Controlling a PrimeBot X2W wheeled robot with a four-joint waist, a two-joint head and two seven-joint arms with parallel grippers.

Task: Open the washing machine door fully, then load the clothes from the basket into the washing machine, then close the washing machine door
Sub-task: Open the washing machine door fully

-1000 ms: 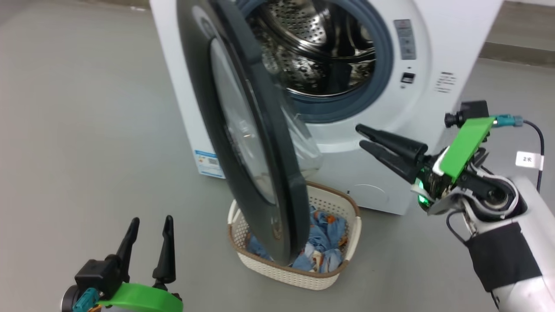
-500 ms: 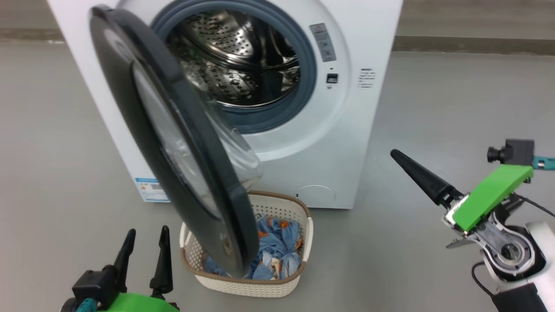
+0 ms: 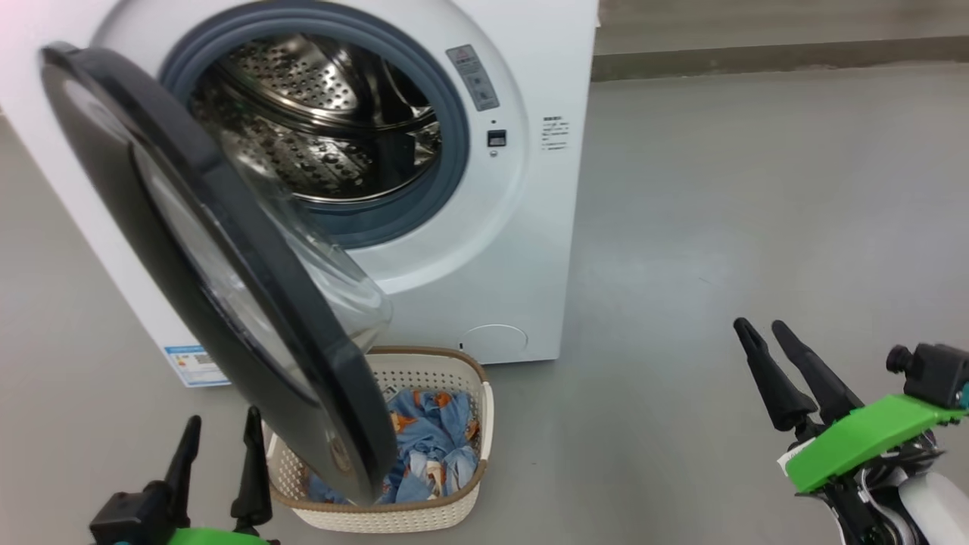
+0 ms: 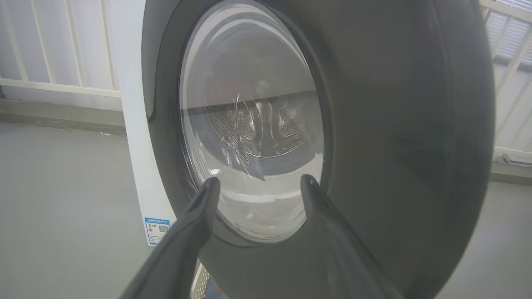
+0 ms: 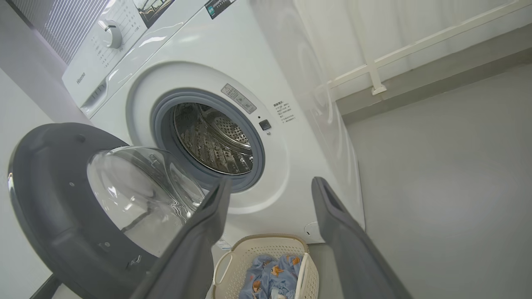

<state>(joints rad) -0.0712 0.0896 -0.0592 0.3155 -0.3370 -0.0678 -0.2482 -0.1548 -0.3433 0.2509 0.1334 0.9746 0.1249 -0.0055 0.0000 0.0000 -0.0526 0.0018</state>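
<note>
Grey floor point(image 3: 719, 227) holds the basket point(image 3: 424, 353) of clothes point(image 3: 431, 439) before the washer point(image 3: 530, 227), under its part-open door point(image 3: 250, 303). Left claw point(image 3: 222, 418) and right claw point(image 3: 759, 327) gape empty; reaching in could strike that overhanging door.

A smooth grey floor point(image 3: 719, 189) is spreading wide across the scene and catching soft light. At its far edge a darker skirting strip point(image 3: 757, 59) is running from left to right. Beyond it, a white railing point(image 4: 62, 88) with upright bars is standing against a pale wall point(image 5: 374, 25).
</note>
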